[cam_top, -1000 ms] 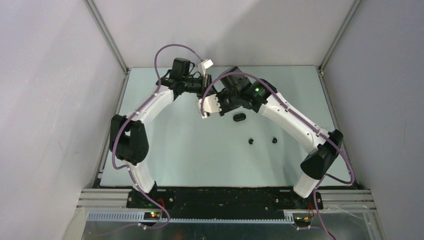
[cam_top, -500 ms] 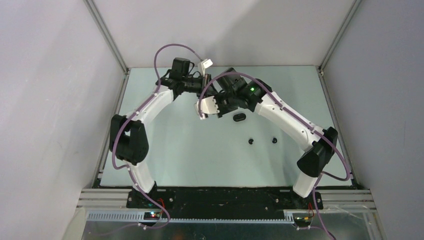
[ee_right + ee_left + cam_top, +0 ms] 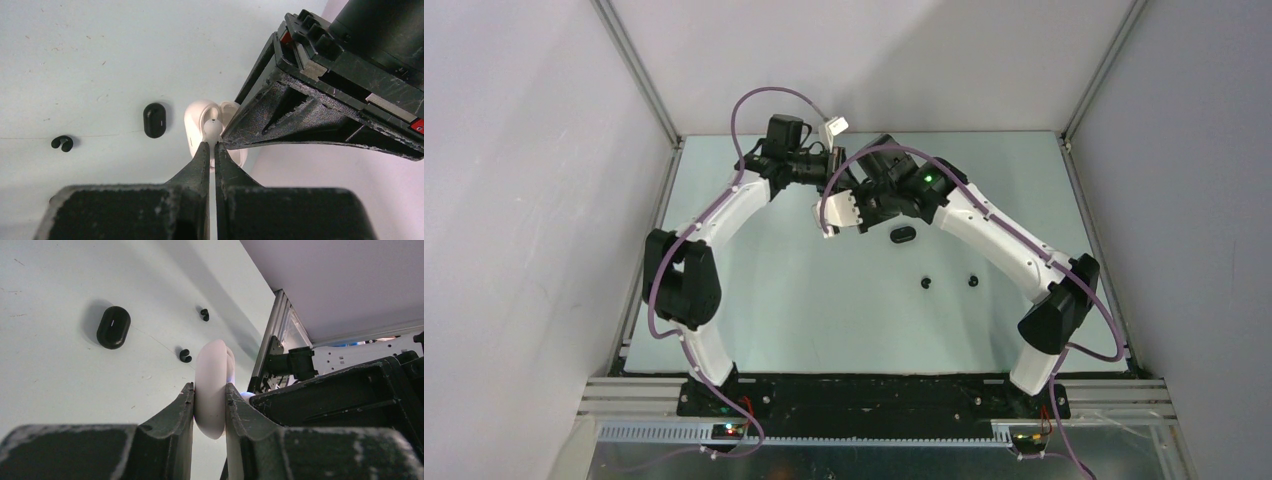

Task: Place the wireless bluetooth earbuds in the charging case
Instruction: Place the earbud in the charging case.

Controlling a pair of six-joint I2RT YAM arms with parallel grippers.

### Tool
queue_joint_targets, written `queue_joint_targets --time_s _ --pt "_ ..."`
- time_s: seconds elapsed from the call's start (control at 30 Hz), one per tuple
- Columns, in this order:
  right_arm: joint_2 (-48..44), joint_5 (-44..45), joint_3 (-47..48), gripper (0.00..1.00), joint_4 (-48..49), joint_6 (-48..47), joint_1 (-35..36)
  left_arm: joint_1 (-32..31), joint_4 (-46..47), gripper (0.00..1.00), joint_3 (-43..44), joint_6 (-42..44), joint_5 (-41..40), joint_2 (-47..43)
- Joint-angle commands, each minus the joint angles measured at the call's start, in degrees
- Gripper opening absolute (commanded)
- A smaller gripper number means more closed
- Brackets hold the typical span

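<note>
My left gripper [image 3: 209, 388] is shut on the white charging case [image 3: 211, 385] and holds it on edge above the table. In the right wrist view the case [image 3: 194, 124] has its lid open. My right gripper [image 3: 210, 145] is shut on a white earbud [image 3: 212, 128], which sits at the case's opening. The two grippers meet at the back middle of the table, left [image 3: 829, 188] and right [image 3: 861, 206]. Two black earbuds [image 3: 926, 283] [image 3: 972, 280] lie on the table. The other white earbud is not in view.
A closed black case [image 3: 903, 234] lies on the table just right of the grippers; it also shows in the left wrist view [image 3: 113, 327] and the right wrist view [image 3: 154, 119]. Grey walls and metal rails [image 3: 639, 75] enclose the pale green table [image 3: 824, 310].
My right arm and gripper have shifted slightly left toward the left gripper over the last second. The left arm, black case and black earbuds have not moved.
</note>
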Motion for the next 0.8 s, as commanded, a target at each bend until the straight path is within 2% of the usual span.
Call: queue_joint_targets --time_s 0.0,0.77 --pt "0.04 1.10 2.44 0.00 1.33 -0.95 0.27 0.07 1.16 0.00 0.44 -0.05 2.16 -2.06" --pt "0.61 -1.13 -2.45 0.00 2.35 -4.86 -0.29 0.07 1.15 0.00 0.78 1.13 5.67 -2.76"
